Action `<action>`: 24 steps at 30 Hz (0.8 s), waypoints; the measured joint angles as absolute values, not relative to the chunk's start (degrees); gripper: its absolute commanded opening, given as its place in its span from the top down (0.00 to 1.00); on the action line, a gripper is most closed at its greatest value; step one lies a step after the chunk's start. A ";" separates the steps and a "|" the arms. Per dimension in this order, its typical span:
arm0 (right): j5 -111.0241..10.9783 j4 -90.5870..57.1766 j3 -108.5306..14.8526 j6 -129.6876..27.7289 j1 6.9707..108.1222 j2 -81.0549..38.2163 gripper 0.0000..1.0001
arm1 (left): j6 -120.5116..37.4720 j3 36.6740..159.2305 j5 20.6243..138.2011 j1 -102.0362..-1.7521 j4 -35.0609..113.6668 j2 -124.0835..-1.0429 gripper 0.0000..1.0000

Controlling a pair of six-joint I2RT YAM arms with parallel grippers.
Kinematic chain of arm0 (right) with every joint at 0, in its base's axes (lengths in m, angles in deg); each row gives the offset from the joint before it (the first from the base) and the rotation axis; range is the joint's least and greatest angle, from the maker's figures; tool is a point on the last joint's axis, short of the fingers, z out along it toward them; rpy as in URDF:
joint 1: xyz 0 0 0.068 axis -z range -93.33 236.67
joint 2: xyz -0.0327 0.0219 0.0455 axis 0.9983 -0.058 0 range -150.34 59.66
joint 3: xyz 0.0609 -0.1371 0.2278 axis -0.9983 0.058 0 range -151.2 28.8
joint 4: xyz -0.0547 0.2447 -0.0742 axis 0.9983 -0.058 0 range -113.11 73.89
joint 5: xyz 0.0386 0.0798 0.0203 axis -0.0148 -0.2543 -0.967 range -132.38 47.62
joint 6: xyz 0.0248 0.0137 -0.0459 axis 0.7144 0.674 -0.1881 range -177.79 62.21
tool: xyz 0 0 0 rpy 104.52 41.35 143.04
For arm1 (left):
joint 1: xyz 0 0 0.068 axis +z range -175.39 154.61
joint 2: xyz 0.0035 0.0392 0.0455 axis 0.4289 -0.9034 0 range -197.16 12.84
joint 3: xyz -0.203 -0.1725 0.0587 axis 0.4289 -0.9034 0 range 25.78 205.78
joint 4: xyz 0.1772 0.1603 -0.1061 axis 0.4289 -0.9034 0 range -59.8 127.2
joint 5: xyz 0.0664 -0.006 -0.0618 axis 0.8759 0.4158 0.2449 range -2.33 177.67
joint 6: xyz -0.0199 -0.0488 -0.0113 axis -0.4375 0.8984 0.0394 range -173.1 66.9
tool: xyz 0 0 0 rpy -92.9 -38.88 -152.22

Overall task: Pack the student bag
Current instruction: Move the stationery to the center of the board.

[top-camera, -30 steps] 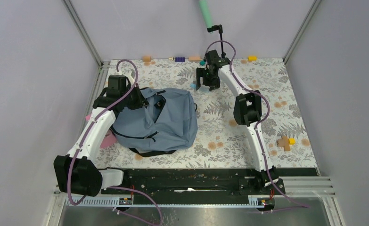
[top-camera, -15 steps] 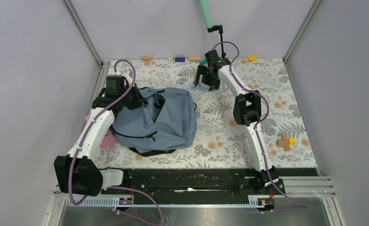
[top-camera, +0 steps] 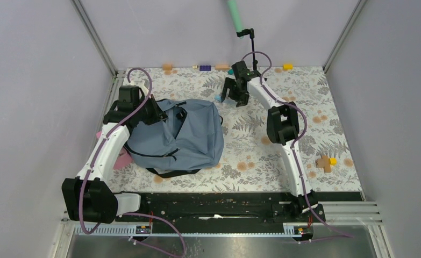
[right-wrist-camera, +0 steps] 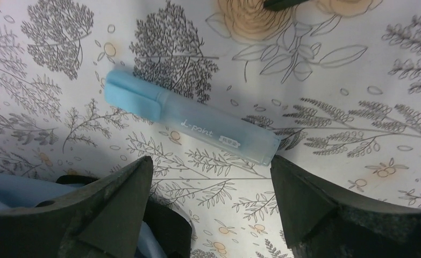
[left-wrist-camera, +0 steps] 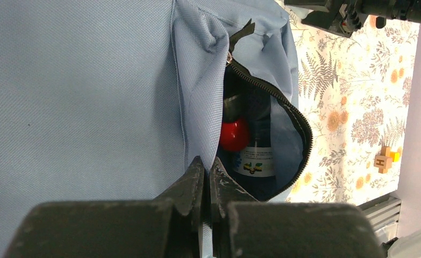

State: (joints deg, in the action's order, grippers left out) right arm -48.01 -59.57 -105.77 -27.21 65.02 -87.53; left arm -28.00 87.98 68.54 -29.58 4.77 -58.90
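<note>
The grey-blue student bag (top-camera: 181, 138) lies left of centre on the flowered table. My left gripper (top-camera: 153, 110) is shut on the bag's fabric edge (left-wrist-camera: 202, 145) at its upper left, holding the zipped mouth open. Inside show a dark bottle (left-wrist-camera: 257, 145) and a red ball (left-wrist-camera: 234, 134). My right gripper (top-camera: 234, 97) is open, low over a light blue marker (right-wrist-camera: 189, 124) lying flat on the table just ahead of its fingers (right-wrist-camera: 119, 199). The marker peeks out as a blue spot (top-camera: 218, 98) in the top view.
Small blocks line the back edge: orange (top-camera: 167, 67), blue (top-camera: 205, 67), yellow (top-camera: 287, 66). A brown wooden piece with a yellow block (top-camera: 325, 162) sits at right. A pink item (top-camera: 123, 160) lies under the left arm. A green tube (top-camera: 234, 15) hangs above.
My right gripper has turned a little over the blue marker. The left gripper and bag stay nearly still.
</note>
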 measured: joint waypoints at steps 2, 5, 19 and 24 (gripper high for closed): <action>-47.22 -59.05 -104.06 -27.25 64.52 -86.64 0.13 | -27.91 87.98 68.41 -29.47 4.82 -58.90 1.00; -43.99 -59.16 -101.35 -26.09 63.93 -84.78 0.12 | -27.71 87.96 68.23 -29.38 4.86 -58.90 1.00; -36.99 -57.63 -100.39 -16.28 66.10 -81.83 0.08 | -27.06 87.04 67.03 -28.84 6.15 -58.90 1.00; -40.95 -55.99 -107.91 -14.00 66.38 -86.64 0.09 | -26.64 87.02 66.57 -28.68 6.41 -58.90 1.00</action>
